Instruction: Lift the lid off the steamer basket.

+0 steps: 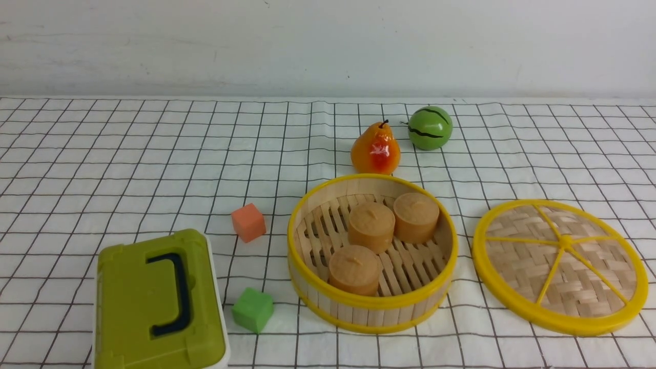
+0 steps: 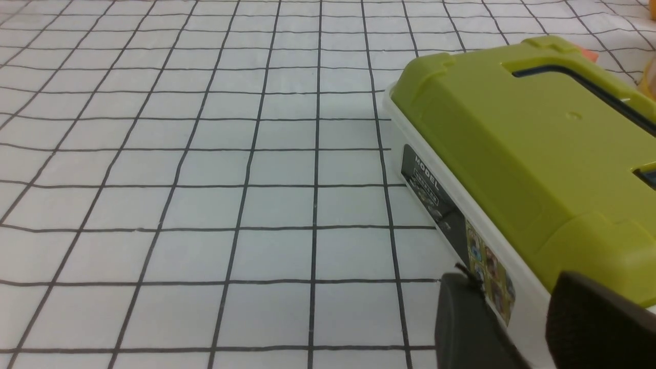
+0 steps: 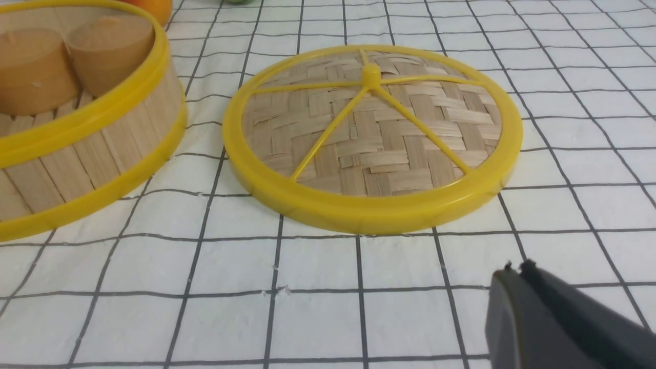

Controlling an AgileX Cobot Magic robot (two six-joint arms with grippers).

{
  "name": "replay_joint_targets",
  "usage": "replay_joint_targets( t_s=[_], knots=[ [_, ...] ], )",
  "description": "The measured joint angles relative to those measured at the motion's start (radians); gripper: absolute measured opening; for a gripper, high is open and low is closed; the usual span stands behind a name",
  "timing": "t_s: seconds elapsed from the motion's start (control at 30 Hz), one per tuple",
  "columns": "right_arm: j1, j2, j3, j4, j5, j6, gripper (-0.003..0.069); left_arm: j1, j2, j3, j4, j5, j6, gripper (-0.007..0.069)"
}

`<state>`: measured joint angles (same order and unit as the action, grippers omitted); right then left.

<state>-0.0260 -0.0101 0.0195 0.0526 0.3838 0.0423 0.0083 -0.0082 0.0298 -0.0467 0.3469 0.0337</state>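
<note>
The lid (image 1: pixel 528 261) lies flat on the checked cloth, to the right of the steamer basket (image 1: pixel 359 312) and apart from it. The basket stands uncovered and holds three tan round buns (image 1: pixel 371 225). No gripper shows in the front view. In the right wrist view my right gripper (image 3: pixel 515 269) is shut and empty, just above the cloth on the near side of the lid (image 3: pixel 379 133), with the basket (image 3: pixel 102 148) beside the lid. In the left wrist view my left gripper (image 2: pixel 512 281) is open and empty, close to the side of the olive-green box (image 2: pixel 512 143).
The olive-green box with a dark handle (image 1: pixel 154 302) stands at the front left. An orange cube (image 1: pixel 248 222) and a green cube (image 1: pixel 252 309) lie between it and the basket. A toy pear (image 1: pixel 375 149) and a green watermelon ball (image 1: pixel 430 127) sit behind the basket.
</note>
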Motion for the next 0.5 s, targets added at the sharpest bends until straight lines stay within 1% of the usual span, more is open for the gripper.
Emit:
replay_joint_targets(
  t_s=[0.5],
  knots=[
    [0.000,0.000,0.000,0.000,0.000,0.000,0.0010,0.000,0.000,0.000,0.000,0.000,0.000,0.0239]
  ],
)
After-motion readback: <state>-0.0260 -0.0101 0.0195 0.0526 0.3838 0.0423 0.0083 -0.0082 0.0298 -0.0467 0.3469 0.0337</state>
